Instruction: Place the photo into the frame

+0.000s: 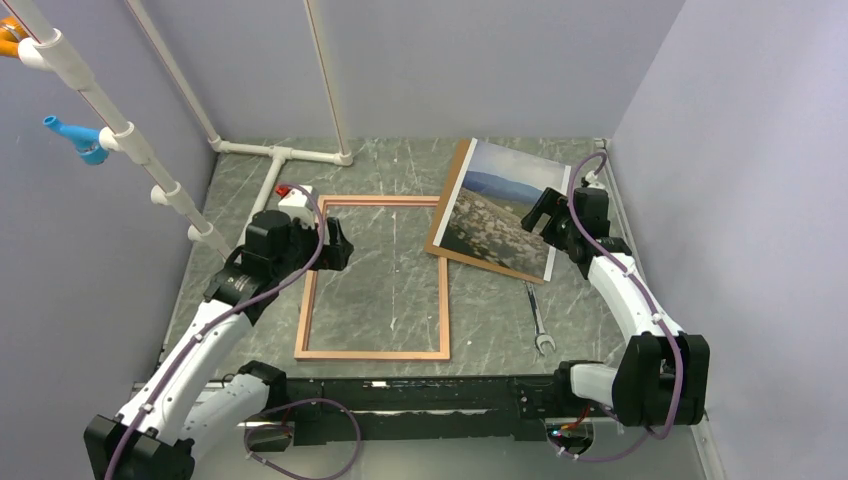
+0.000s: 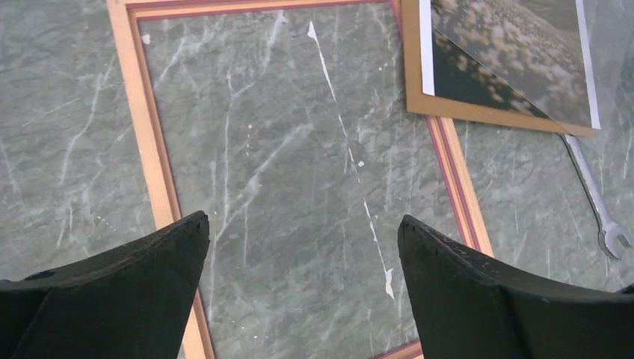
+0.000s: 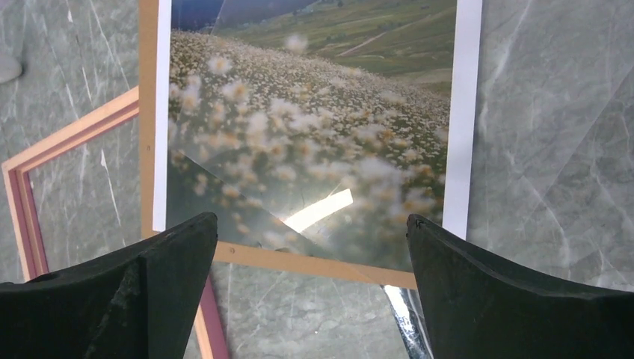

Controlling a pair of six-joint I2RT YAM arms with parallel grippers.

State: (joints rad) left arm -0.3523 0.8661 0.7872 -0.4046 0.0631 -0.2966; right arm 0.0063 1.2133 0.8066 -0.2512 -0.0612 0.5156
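Observation:
The frame (image 1: 444,285), thin pinkish light wood, lies flat on the marble table with only table showing inside it. The photo (image 1: 505,210), a flowery field under blue hills, lies face up on a brown backing board (image 1: 441,228) to the frame's right, overlapping its top right corner. My left gripper (image 1: 338,245) hovers open above the frame's upper left part; the wrist view shows bare table inside the frame between the empty fingers (image 2: 303,224). My right gripper (image 1: 543,215) hangs open over the photo (image 3: 314,127), its fingers (image 3: 310,224) above the photo's near edge and holding nothing.
A metal wrench (image 1: 539,322) lies on the table just below the board's near edge. A glossy clear sheet seems to lie skewed over the photo's near corner (image 3: 247,209). White pipes (image 1: 280,155) run along the back left. Grey walls close in the table.

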